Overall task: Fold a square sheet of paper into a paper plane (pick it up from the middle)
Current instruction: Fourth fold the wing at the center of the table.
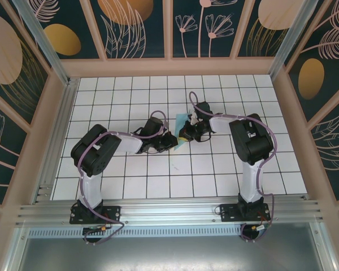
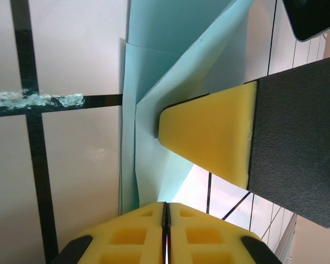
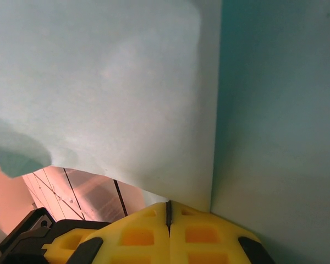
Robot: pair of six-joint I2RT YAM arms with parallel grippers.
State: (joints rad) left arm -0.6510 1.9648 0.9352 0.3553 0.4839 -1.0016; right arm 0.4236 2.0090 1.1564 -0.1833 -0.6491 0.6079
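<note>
Paper [image 2: 176, 38], left tool [image 2: 166, 212] slightly open, right tool [image 3: 168, 209] closed

From above, the square sheet of paper [image 1: 182, 121] is too small for you to read its folds, and the left gripper [image 1: 170, 141] and right gripper [image 1: 187, 134] hide part of it near the tabletop's middle. In the left wrist view the sheet runs off the top edge and vanishes behind that gripper's own pads [image 2: 132, 236], cut by the bottom edge; the right gripper's finger [image 2: 209, 137] is cropped at the right. In the right wrist view the paper is blurred and cropped at the top and sides.
</note>
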